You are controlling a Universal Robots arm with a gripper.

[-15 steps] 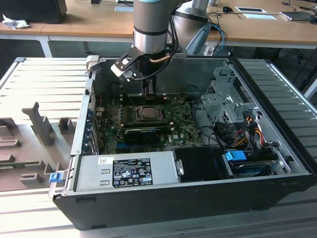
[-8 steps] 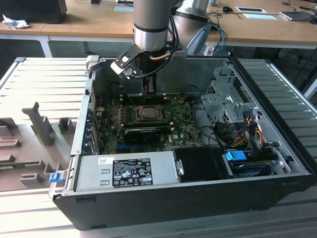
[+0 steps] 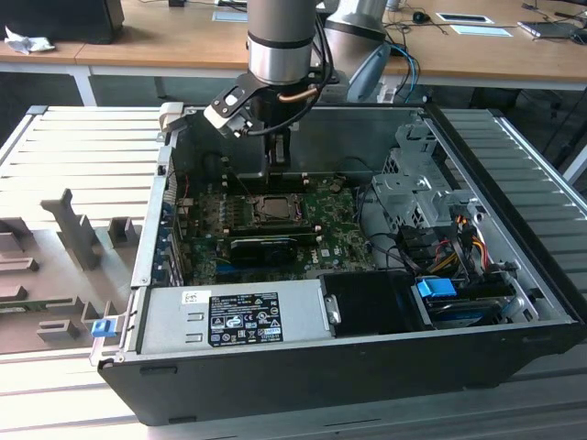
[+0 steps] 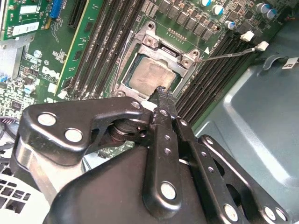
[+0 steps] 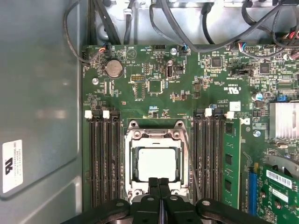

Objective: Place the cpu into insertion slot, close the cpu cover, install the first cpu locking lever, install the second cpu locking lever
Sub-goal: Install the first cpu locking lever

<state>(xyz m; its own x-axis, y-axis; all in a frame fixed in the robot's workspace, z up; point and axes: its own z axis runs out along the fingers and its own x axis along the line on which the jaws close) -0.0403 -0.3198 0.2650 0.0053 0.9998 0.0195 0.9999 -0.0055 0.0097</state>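
Nearest the lens in both wrist views: the gripper [image 5: 159,182] and its black linkage. The fingers are pressed together with only a thin seam between them, and nothing is held. You have the tips at the near edge of the cpu cover [image 5: 156,138]. Whether they touch it or sit just above it, can't tell.

The cpu [image 5: 156,163] sits in the insertion slot [image 3: 254,211], its pale metal top showing through the cover's square window. The cover lies flat over it.

Black memory slots [image 5: 103,158] flank the socket on both sides. One green memory stick [image 5: 230,158] is fitted in an outer slot.

Exterior view:
- The arm [image 3: 280,46] comes down from 12 o'clock into the open computer case [image 3: 275,385].
- The socket is near the middle of the green motherboard [image 3: 335,215].
- A long black card [image 3: 264,247] lies just beside the socket at 6 o'clock.
- The power supply [image 3: 243,316] is farther out, also at 6 o'clock.
- The drive cage [image 3: 413,188] is at 3 o'clock.
- Grey fixtures [image 3: 73,234] stand outside the case at 9 o'clock, well apart from the socket.
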